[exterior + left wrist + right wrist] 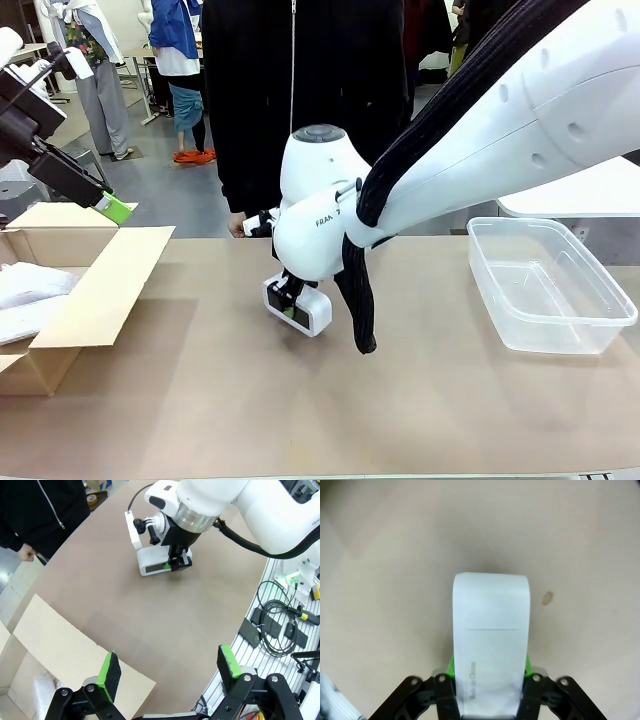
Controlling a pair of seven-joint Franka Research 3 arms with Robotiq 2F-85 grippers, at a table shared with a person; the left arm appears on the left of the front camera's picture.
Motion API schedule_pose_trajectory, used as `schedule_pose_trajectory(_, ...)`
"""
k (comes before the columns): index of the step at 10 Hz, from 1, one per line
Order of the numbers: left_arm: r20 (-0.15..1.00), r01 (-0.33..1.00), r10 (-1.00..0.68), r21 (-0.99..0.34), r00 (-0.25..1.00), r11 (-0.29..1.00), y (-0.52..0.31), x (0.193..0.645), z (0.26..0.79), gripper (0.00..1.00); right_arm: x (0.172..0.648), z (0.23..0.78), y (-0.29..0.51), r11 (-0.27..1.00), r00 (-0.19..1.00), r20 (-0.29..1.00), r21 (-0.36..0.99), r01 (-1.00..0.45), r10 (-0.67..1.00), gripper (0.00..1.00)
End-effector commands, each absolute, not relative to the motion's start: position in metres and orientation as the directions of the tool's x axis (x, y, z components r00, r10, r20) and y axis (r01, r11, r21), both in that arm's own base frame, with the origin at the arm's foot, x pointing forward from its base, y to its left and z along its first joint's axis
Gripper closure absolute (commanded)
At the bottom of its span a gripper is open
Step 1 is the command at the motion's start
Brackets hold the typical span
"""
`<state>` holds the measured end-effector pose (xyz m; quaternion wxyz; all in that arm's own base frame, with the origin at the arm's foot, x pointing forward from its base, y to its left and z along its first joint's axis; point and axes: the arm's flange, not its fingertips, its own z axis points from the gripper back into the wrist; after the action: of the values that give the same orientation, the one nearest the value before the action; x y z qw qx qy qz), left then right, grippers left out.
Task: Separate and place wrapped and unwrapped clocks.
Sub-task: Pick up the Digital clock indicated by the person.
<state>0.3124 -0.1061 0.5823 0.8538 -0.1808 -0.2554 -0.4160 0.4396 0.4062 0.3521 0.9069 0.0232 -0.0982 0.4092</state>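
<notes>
The unwrapped clock (303, 308), a smooth white block, is held at mid-table by my right gripper (291, 299), which is shut on it. It hangs at or just above the tabletop, and I cannot tell if it touches. The left wrist view shows the clock (152, 562) and right gripper (175, 562) at the far side, and the right wrist view shows the clock (490, 630) between the green pads (451, 665). Whitish wrapped bundles (28, 288) lie in the cardboard box (95, 290). My left gripper (169, 667) hangs open over the box flap (65, 645), with bubble wrap (42, 690) below.
A clear plastic tub (550, 285) stands empty at the right of the table. A person in black stands at the far edge, one hand (238, 224) near the table. Bare brown tabletop (250, 400) lies between box and tub.
</notes>
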Motion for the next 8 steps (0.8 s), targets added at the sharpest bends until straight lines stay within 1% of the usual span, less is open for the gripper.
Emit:
schedule_pose_trajectory(1,0.586,0.801,-0.616,-0.099,0.527,0.591,-0.107,0.311,0.582,0.0,0.428,0.405,0.411,0.704,0.675,0.205,-0.142,-0.696,0.709,0.84)
schedule_pose_trajectory(3,0.586,0.801,-0.616,-0.099,0.527,0.591,-0.107,0.311,0.582,0.0,0.413,0.465,0.411,0.703,0.654,0.263,-0.2,-0.682,0.709,0.84)
schedule_pose_trajectory(5,0.586,0.801,-0.616,-0.099,0.527,0.591,-0.107,0.311,0.582,0.0,0.396,0.509,0.404,0.711,0.638,0.319,-0.233,-0.664,0.701,0.84)
schedule_pose_trajectory(7,0.586,0.801,-0.616,-0.099,0.527,0.591,-0.107,0.311,0.582,0.0,0.389,0.527,0.394,0.721,0.632,0.354,-0.242,-0.65,0.689,0.84)
schedule_pose_trajectory(8,0.586,0.801,-0.616,-0.099,0.527,0.591,-0.107,0.311,0.582,0.0,0.397,0.522,0.395,0.727,0.641,0.352,-0.239,-0.643,0.682,0.84)
